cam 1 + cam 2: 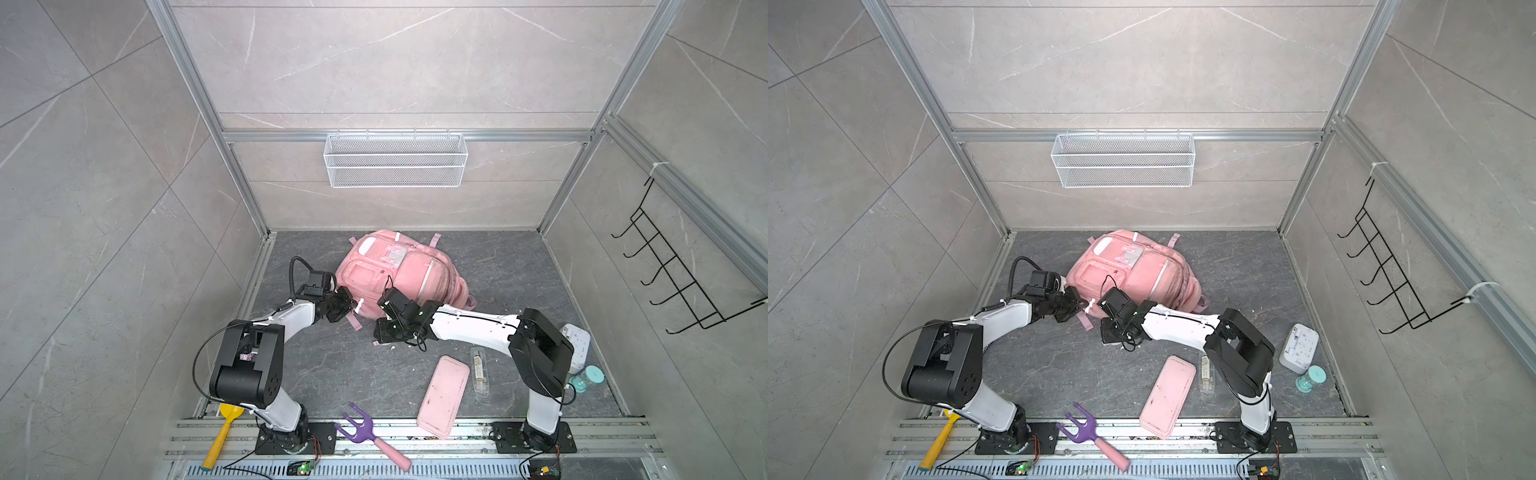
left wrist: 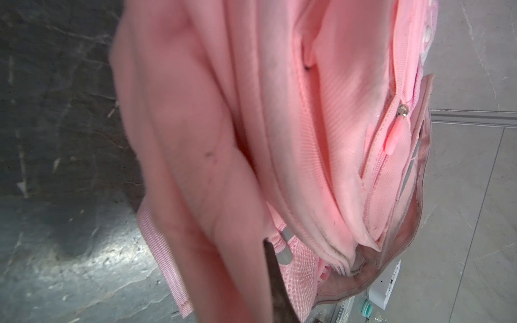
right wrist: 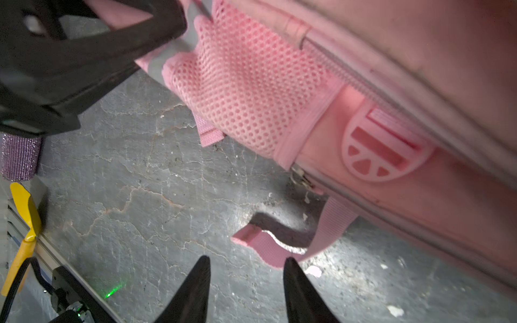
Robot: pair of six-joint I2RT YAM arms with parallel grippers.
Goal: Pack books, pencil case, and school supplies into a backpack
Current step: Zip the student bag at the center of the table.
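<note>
The pink backpack (image 1: 399, 270) (image 1: 1133, 270) lies at the back of the dark floor. My left gripper (image 1: 352, 308) (image 1: 1080, 307) is shut on a fold of its fabric next to the mesh side pocket (image 3: 246, 84); in the left wrist view one dark finger (image 2: 275, 279) shows beside pink cloth. My right gripper (image 3: 247, 279) (image 1: 384, 336) stands open over bare floor in front of the backpack, with a loose pink strap end (image 3: 268, 251) just past its tips. The pencil case (image 1: 442, 395) (image 1: 1168, 395) and the school supplies packet (image 1: 480, 370) (image 1: 1206, 374) lie near the right arm's base. The books are out of view.
A purple fork with a pink handle (image 1: 370, 436) and a yellow tool (image 1: 222, 432) lie on the front rail. A white boxy device (image 1: 577, 345) and a teal-lidded jar (image 1: 586, 378) stand at the right wall. A wire basket (image 1: 395, 160) hangs on the back wall, a black hook rack (image 1: 673, 270) on the right.
</note>
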